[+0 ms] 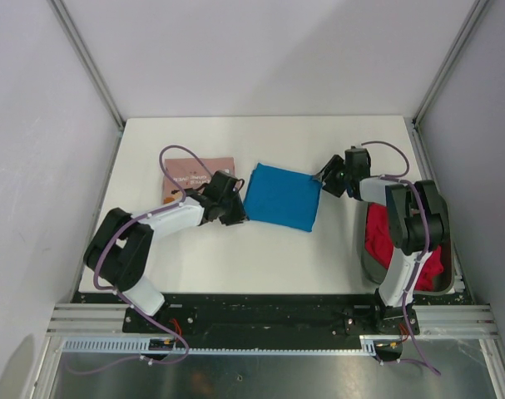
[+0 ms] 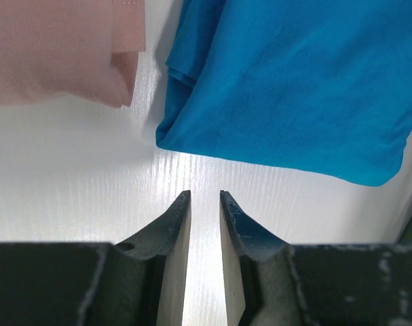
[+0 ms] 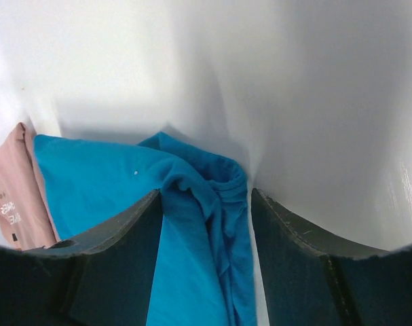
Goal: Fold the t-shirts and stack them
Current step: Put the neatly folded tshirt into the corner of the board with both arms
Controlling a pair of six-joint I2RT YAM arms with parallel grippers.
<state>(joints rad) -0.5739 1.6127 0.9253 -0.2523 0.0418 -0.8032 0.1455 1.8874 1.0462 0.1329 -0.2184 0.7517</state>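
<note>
The folded blue t-shirt (image 1: 281, 197) lay near the middle of the white worktop (image 1: 235, 258), turned slightly askew. Just to its left, a little farther back, sat the folded dusty pink t-shirt (image 1: 195, 169), print side up. The two were close but showed a strip of bare worktop between them in the left wrist view. The red t-shirt (image 1: 377, 237) lay crumpled in the dark grey basket (image 1: 375, 274) at the right edge, partly hidden by the right arm.

The left claw (image 2: 206, 195) was low over bare worktop just short of the blue t-shirt's near-left corner. Its fingers were only narrowly parted, with nothing between them and no cloth touching them.

The right claw (image 3: 206, 193) was at the blue t-shirt's far-right corner. Its fingers were spread wide, and the rumpled, bunched edge of the blue cloth lay in the gap between them. The cloth ran up against the inner face of one finger; whether it was being squeezed could not be told. A sliver of the pink t-shirt with white lettering showed beyond the blue one in that view.
</note>
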